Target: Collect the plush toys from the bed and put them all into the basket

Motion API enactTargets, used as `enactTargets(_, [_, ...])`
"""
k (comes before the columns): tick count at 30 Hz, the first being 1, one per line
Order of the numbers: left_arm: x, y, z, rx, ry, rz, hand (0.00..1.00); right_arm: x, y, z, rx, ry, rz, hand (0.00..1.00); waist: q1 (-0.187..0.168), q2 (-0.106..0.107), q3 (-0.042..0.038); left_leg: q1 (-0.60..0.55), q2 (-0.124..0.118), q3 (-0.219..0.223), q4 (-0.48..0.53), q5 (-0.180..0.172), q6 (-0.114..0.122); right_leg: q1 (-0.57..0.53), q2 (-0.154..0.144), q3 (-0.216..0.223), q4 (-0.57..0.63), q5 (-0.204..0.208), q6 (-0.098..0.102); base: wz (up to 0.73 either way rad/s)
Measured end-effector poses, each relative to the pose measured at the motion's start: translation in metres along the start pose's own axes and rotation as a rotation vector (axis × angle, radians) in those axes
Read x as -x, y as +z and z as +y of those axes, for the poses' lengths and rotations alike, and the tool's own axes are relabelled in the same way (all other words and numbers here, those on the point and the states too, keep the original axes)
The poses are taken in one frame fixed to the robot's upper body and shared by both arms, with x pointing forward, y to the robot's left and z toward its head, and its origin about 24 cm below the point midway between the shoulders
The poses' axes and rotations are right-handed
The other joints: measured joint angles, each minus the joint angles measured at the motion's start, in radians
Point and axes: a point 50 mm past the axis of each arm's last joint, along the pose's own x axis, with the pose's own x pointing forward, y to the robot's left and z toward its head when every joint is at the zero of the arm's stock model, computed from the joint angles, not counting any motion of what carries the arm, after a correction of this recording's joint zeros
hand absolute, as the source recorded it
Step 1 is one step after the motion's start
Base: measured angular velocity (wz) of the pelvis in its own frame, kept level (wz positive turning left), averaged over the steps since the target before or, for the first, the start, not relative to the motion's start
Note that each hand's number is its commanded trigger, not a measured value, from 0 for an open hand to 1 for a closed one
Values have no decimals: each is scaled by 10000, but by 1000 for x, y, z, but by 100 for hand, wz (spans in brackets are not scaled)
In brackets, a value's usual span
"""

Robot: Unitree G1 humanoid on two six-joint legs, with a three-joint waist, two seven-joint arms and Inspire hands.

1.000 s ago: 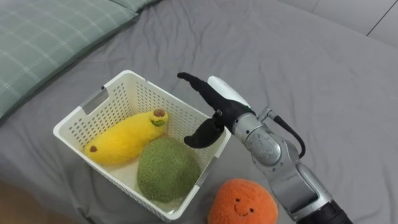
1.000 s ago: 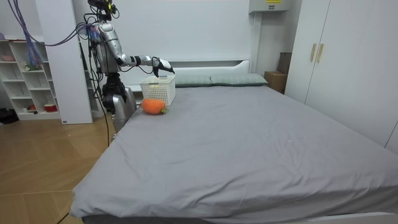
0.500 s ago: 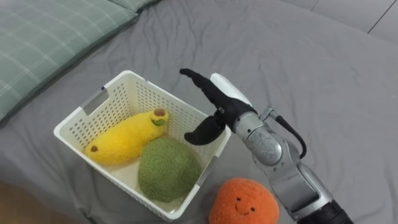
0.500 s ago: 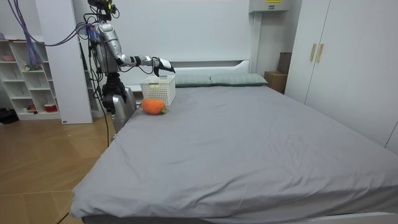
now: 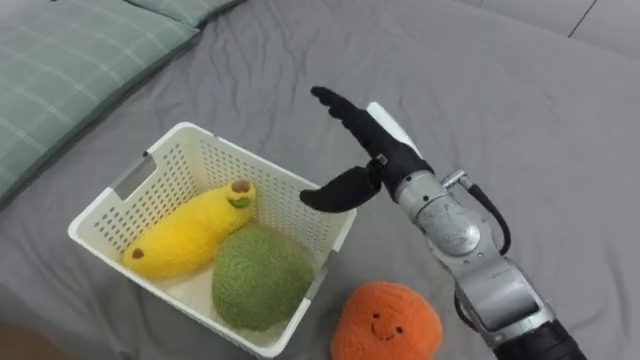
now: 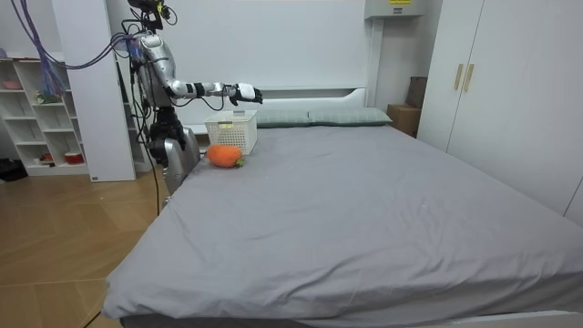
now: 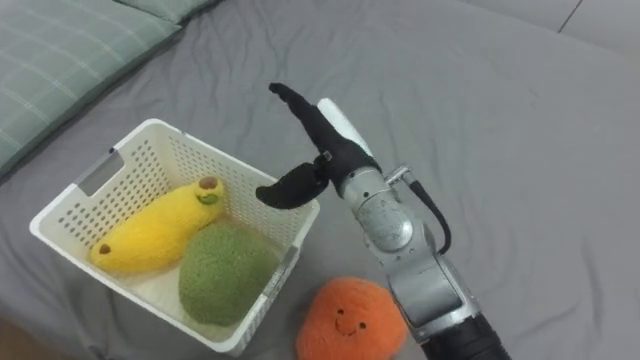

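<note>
Two toys lie in the white basket [image 5: 265, 180]: a yellow banana plush [image 5: 185, 235] along its left side and a round green plush [image 5: 260, 278] touching it at the near right. An orange plush [image 5: 385, 322] with a smiling face sits on the grey bed [image 5: 480, 90], just beside the basket's near right corner. The right hand [image 5: 382, 158] hovers above the basket's right rim, fingers straight, thumb spread, holding nothing. A checked green pillow [image 5: 70, 70] lies farther left.

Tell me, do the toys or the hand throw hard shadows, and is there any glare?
Left eye view: light is soft and even; the open right hand, the basket and the orange toy throw only faint shadows on the bed. Room view: no glare on the bed.
</note>
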Motion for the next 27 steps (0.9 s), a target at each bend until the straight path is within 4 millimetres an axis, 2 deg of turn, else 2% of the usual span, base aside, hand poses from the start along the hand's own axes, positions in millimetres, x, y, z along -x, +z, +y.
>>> enactTargets(3, [0, -4, 1, -6, 72, 105, 0, 4, -6, -11, -476, -747, 203, 0, -275, 68, -32, 68, 52, 221, -59, -9, 5, -34, 2, 215, 46, 3, -6, -19])
enactTargets(7, [1, -6, 0, 350, 94, 114, 0, 12, -16, -26, -1714, -1499, 305, 0, -556, 171, -34, 183, 110, 407, -80, -21, 10, -36, -7, 336, 133, 7, -11, -13])
enactTargets(12, [3, -15, -2, 858, 58, 141, 0, 30, -36, -38, -3608, -2594, 478, 0, -1084, 421, -160, 335, 127, 687, -169, -22, 12, -10, 24, 594, 157, 11, -14, -13])
enactTargets(15, [4, -22, -1, 950, 97, 278, 0, 39, -51, -37, -4203, -2793, 1001, 0, -1354, 506, -199, 407, 148, 817, -223, -22, 12, -16, 36, 716, 175, 16, -22, -14])
enactTargets(16, [5, -25, -1, 931, 101, 360, 0, 42, -59, -36, -4327, -2899, 1331, 0, -1548, 527, -206, 429, 148, 814, -222, -22, 12, -20, 35, 745, 183, 19, -26, -8])
enactTargets(18, [6, -29, -1, 958, 111, 470, 0, 47, -75, -35, -4417, -3094, 2022, 0, -1798, 545, -198, 483, 152, 855, -225, -22, 12, -1, 37, 775, 195, 29, -36, -9])
enactTargets(21, [6, -32, -3, 1071, 74, 642, 0, 55, -90, -31, -4243, -3112, 2726, 0, -1957, 532, -196, 498, 149, 896, -231, -24, 15, -13, 42, 838, 198, 29, -36, -6])
enactTargets(27, [5, -23, -5, 1525, -23, 492, 0, 60, -104, -22, -4035, -2681, 3379, 0, -2147, 469, -184, 531, 149, 951, -240, -32, 26, -30, 49, 884, 155, 27, -33, -2])
